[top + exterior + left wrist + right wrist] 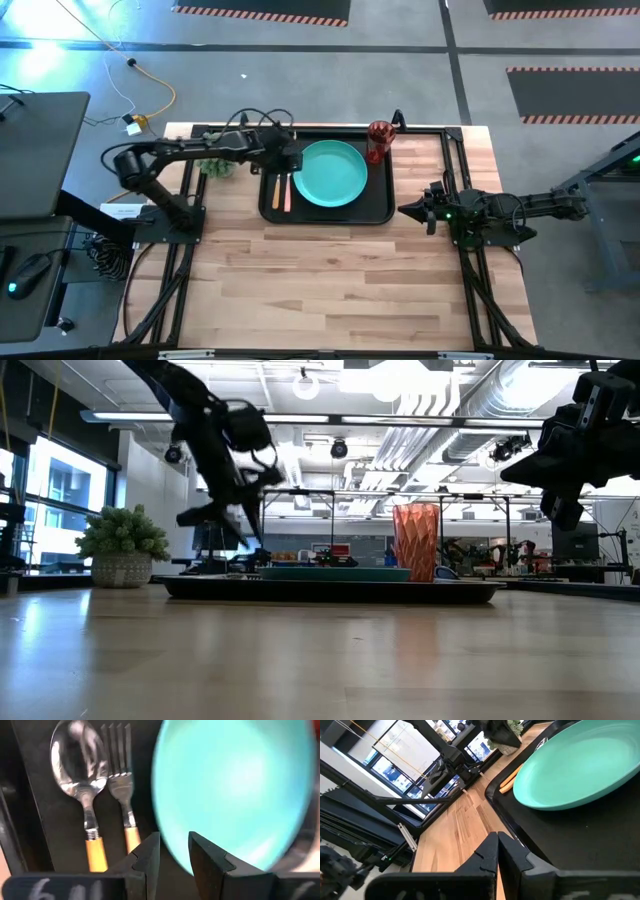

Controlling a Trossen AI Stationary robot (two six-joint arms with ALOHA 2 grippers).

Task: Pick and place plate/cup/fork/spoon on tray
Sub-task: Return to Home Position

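- Potted plant (214, 166): on the table at the far left, just left of the tray.
- Left gripper (291, 158): hangs above the far-left part of the tray, over the cutlery and the plate's left edge. Its fingers (145, 857) stand a narrow gap apart and hold nothing.
- Tray (378, 197): black, at the far middle of the table; it carries all four pieces of tableware.
- Spoon (276, 190): lies flat on the tray's left strip.
- Fork (287, 190): lies just right of the spoon and parallel to it, between the spoon and the plate.
- Plate (331, 172): turquoise, flat at the tray's centre.
- Cup (379, 141): dark red, upright at the tray's far right corner.
- Right gripper (406, 210): off the tray, just beyond its near right corner, pointing towards it. Its fingers (489, 851) are closed together and empty.
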